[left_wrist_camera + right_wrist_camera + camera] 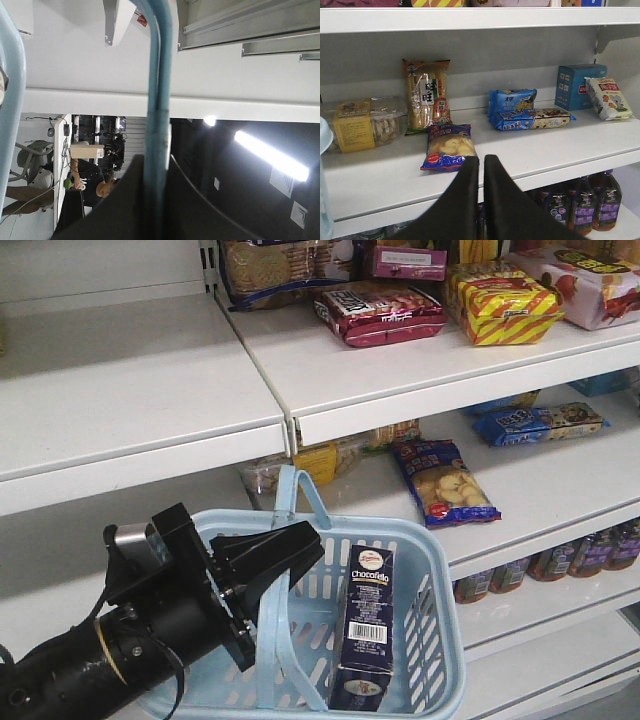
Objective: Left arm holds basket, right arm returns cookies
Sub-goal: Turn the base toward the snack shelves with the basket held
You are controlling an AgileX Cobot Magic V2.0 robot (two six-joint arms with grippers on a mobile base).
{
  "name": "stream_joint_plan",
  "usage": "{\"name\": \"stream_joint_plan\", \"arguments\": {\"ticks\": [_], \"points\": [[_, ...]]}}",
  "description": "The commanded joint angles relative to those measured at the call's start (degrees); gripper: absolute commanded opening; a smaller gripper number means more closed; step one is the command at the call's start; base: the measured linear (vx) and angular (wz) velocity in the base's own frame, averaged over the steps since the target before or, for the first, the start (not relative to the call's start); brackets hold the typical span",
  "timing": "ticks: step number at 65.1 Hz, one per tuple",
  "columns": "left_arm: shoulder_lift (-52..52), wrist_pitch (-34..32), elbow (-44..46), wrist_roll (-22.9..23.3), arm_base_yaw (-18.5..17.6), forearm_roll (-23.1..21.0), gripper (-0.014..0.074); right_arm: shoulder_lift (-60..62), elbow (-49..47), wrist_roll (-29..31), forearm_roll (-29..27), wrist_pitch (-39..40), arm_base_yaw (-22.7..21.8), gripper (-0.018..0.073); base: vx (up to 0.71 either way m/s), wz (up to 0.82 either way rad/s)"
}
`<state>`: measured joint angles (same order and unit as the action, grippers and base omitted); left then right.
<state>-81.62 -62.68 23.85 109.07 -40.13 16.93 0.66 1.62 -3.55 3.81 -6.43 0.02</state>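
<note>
The cookie box (365,625) stands upright inside the basket (440,570), not yet returned. My left claw (303,546) is clenched on both hoop handles (159,100); my right claw (481,162) is closed on nothing, facing the shelf (545,150). Risks, as I judge them: the basket swinging on its held handles and toppling the box; the handles blocking my reach into it.

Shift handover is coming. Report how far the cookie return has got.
Done: the left gripper is shut on the basket handles. In hand: nothing; the right gripper is shut and empty, facing the shelf. Left: the Chocofello box stands in the basket, to be lifted out and shelved.
</note>
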Motion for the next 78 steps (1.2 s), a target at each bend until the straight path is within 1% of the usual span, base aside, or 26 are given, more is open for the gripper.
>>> {"name": "stream_joint_plan", "arguments": {"ticks": [1,38,78], "points": [[1.93,-15.92,1.54,0.06,-0.31,-1.51,-0.0003,0.63,1.01,0.25,0.43,3.89,-0.02,-0.0006,0.02,0.13],[1.93,-15.92,1.54,0.06,-0.31,-1.51,-0.0003,0.63,1.01,0.25,0.43,3.89,-0.02,-0.0006,0.00,0.08],[1.93,-15.92,1.54,0.06,-0.31,-1.51,-0.0003,0.63,1.01,0.25,0.43,3.89,-0.02,-0.0006,-0.02,0.23]]}}
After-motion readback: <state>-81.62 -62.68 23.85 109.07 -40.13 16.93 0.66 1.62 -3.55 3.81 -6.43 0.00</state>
